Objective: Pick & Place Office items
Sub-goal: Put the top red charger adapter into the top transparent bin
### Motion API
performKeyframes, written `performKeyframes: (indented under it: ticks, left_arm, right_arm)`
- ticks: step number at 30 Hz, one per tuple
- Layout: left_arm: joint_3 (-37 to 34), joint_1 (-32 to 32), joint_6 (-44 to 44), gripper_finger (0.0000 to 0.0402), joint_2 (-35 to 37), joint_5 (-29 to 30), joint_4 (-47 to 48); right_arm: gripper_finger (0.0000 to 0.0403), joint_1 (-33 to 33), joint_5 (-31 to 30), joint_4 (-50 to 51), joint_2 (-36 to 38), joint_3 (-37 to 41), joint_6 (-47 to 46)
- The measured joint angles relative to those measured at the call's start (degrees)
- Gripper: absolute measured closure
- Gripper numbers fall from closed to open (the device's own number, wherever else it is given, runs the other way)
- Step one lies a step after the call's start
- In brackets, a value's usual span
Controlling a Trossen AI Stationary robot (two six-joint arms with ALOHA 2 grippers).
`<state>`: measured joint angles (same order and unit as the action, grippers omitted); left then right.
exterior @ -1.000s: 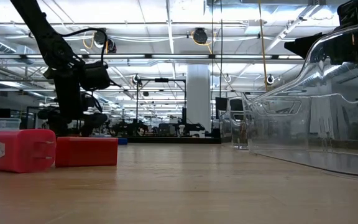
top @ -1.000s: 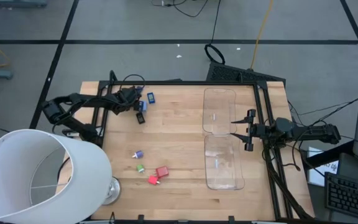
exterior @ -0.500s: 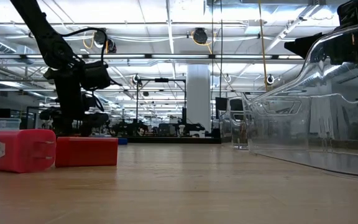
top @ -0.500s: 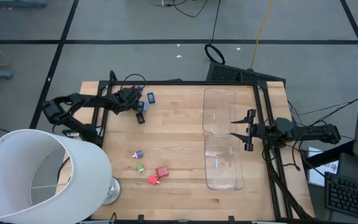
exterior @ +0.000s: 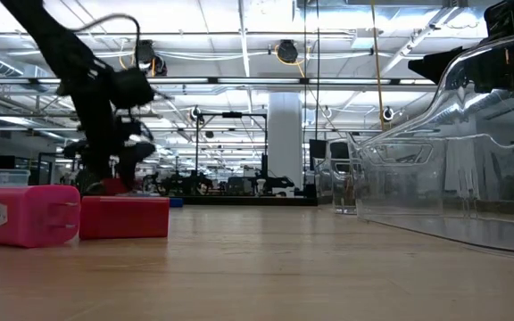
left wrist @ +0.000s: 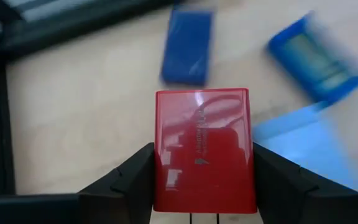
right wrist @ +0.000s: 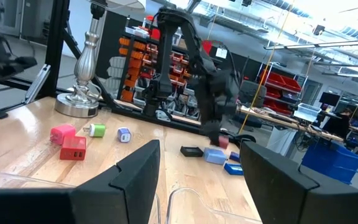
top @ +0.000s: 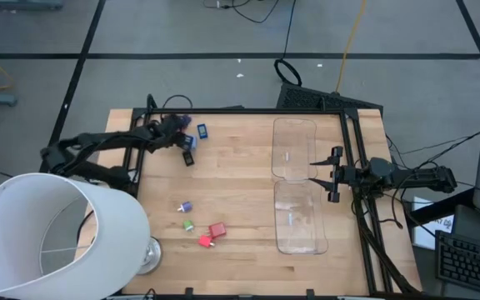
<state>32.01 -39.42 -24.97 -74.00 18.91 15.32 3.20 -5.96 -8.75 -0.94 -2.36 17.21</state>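
Note:
My left gripper (top: 179, 127) is at the table's far left, shut on a glossy red block (left wrist: 204, 149). Beneath and beside it lie a dark blue piece (left wrist: 187, 46) and light blue pieces (left wrist: 309, 56); in the high view these show as a blue piece (top: 202, 131) and two dark ones (top: 188, 150). A purple piece (top: 185, 206), a green piece (top: 188, 225) and two red blocks (top: 212, 234) lie flat on the wood at the near middle. My right gripper (top: 332, 176) is open and empty at the right edge of the clear tray (top: 294, 183). My left gripper pinches the red block by its two long side faces (left wrist: 160, 162) between its two fingers (left wrist: 126, 183), with the fingers along the block. The block's broad glossy face shows to the wrist camera. In the low view the block (exterior: 105, 185) sits just above the table line.
A big white lampshade (top: 57, 237) on a metal lamp base (top: 147, 254) covers the near left corner. The black frame rails (top: 240, 111) run along the far and side edges. Bare wood lies between the pieces and the tray.
My left arm has risen a little above the table. Its gripper has shifted a little toward the far edge and tipped, now shut on the red block. My right arm has kept still.

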Motion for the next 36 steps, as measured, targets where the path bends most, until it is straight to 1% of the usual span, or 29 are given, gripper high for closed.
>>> performKeyframes:
  ticks: [6,9,12,16,18,21,24,27,32,36]
  left_arm:
    - [0.0,4.5,1.3,0.0190,11.4,-5.7,0.1]
    - [0.1,8.7,2.5,0.0177,16.3,-9.7,-0.4]
    - [0.1,13.7,3.5,0.0176,19.3,-13.1,-0.7]
    - [0.1,21.0,4.7,0.0189,20.8,-17.0,-3.3]
    - [0.1,24.9,5.0,0.0189,20.8,-18.0,-5.4]
    - [0.1,30.5,4.7,0.0187,20.2,-17.9,-9.5]
    - [0.1,35.9,3.3,0.0174,17.5,-17.4,-15.1]
    - [0.2,40.4,2.1,0.0173,14.8,-17.4,-22.0]
    - [0.1,44.6,0.4,0.0189,8.5,-17.6,-30.7]
    - [0.1,45.0,-0.5,0.0186,4.1,-20.4,-37.5]
  right_arm:
    - [0.0190,0.0,0.0,0.0,0.0,0.0,0.0]
    - [0.0190,0.0,0.0,0.0,0.0,0.0,0.0]
    - [0.0190,0.0,0.0,0.0,0.0,0.0,0.0]
    - [0.0190,0.0,0.0,0.0,0.0,0.0,0.0]
    - [0.0190,0.0,0.0,0.0,0.0,0.0,0.0]
    - [0.0190,0.0,0.0,0.0,0.0,0.0,0.0]
    - [0.0190,0.0,0.0,0.0,0.0,0.0,0.0]
    - [0.0190,0.0,0.0,0.0,0.0,0.0,0.0]
    - [0.0190,0.0,0.0,0.0,0.0,0.0,0.0]
    - [0.0190,0.0,0.0,0.0,0.0,0.0,0.0]
